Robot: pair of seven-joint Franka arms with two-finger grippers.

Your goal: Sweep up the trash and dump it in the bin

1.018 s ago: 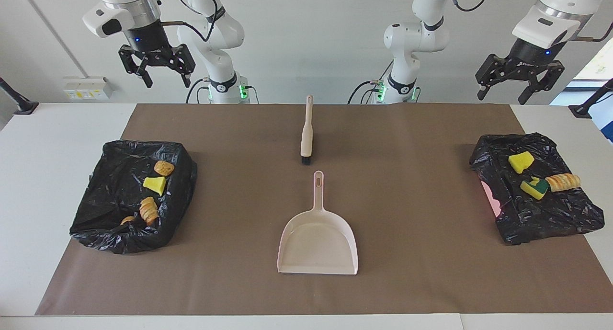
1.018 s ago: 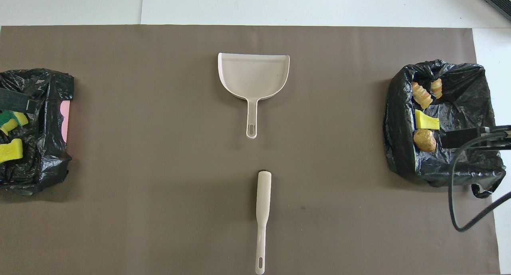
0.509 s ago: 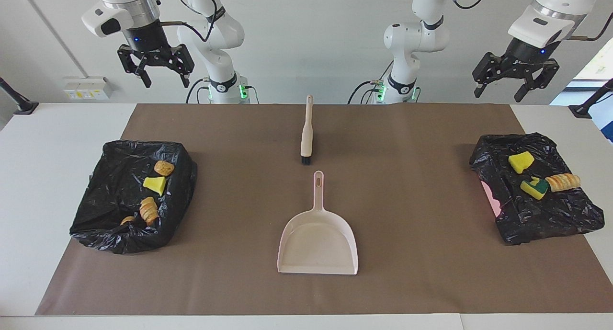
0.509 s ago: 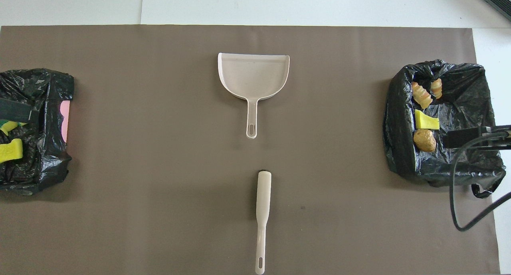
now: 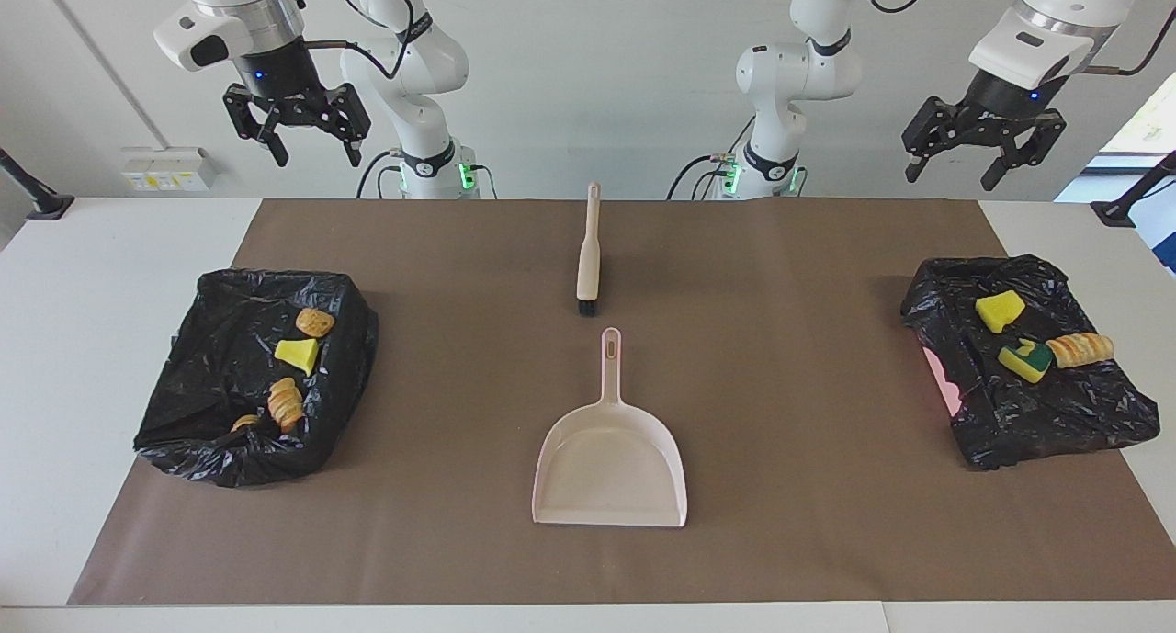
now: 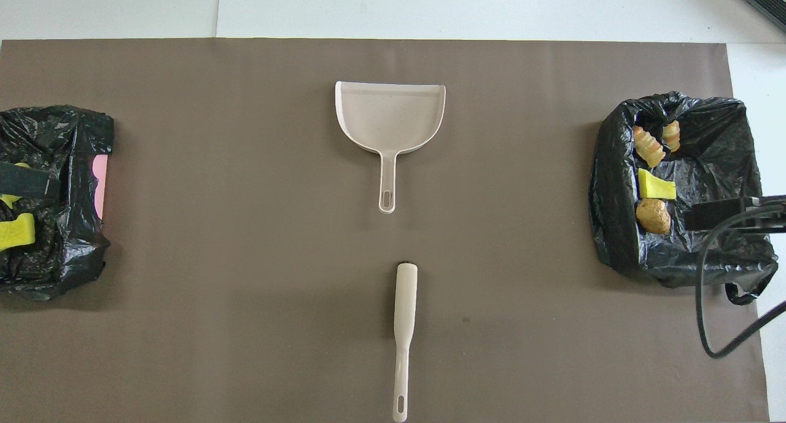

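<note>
Trash lies in two black-bagged bins. In the bin at the right arm's end are a yellow sponge wedge and bread pieces. The bin at the left arm's end holds a yellow sponge, a green-backed sponge and a bread roll. My right gripper hangs open and empty, high above its end of the table. High over the other end, my left gripper is open and empty too.
A pale pink dustpan lies mid-table on the brown mat, its handle toward the robots. The beige-handled brush lies nearer to the robots, in line with it. A black cable hangs from the right arm, high above the bin.
The left gripper has sunk slightly, the right one has kept its height. In the overhead view the left hand now covers the green-backed sponge. Nothing on the table has moved.
</note>
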